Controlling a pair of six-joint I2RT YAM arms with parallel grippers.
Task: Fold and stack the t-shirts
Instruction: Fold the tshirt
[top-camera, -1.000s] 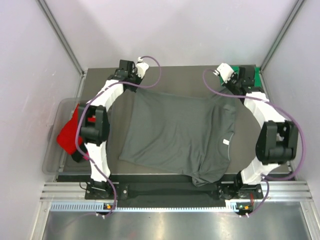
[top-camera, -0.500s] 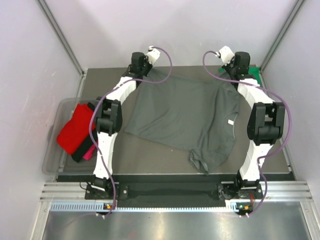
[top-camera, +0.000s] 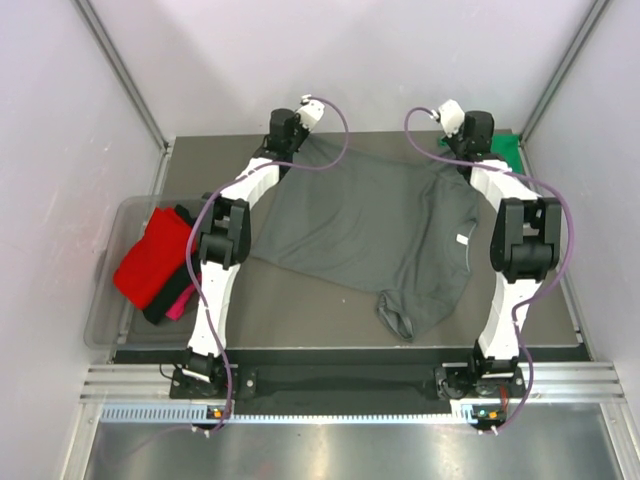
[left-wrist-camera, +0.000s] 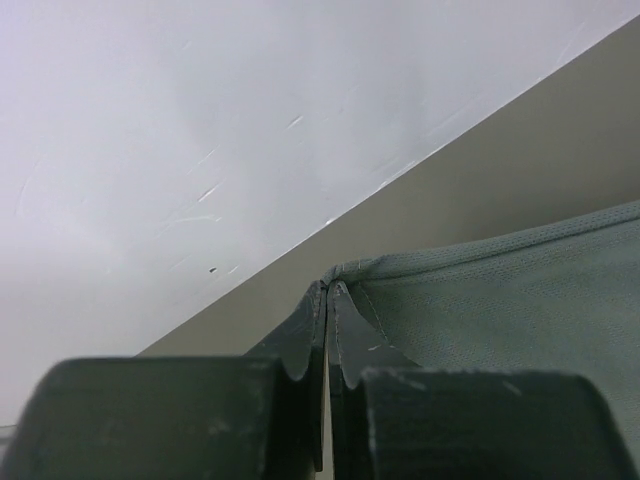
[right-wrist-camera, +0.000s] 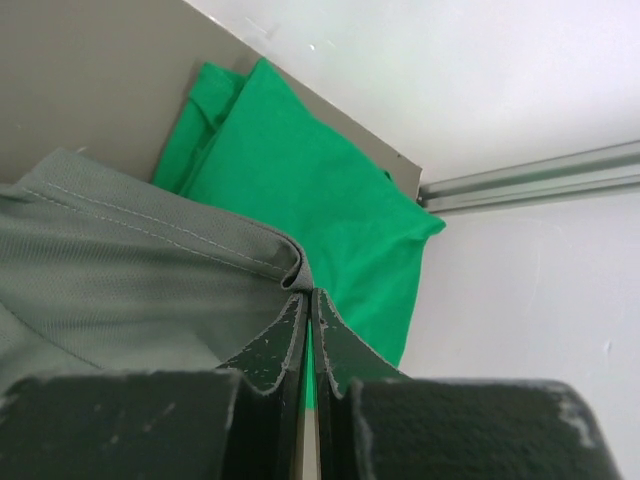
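Count, shirts: five in view.

1. Grey shirt (top-camera: 370, 230), one, spread over the table (top-camera: 300, 310), collar to the right. I take it as my reference for everything below.
2. Green shirt (right-wrist-camera: 310, 190), one, folded just beyond the grey shirt's far right corner. I cannot tell whether the two touch.
3. Three more to the left of the grey shirt, well apart from it, piled in one clear tub (top-camera: 105, 320): red shirt (top-camera: 150, 262) on top, black shirt (top-camera: 160, 312) and pink shirt (top-camera: 183, 303) showing beneath it.

Count, grippers: two, both at the grey shirt's far edge.

- Left gripper (left-wrist-camera: 328, 300): jaws pressed together, pinching the far left corner at the hem.
- Right gripper (right-wrist-camera: 308, 300): jaws pressed together, pinching the far right corner at the seam.

The cloth hangs slack between the two grips. One sleeve lies bunched at the grey shirt's near edge.
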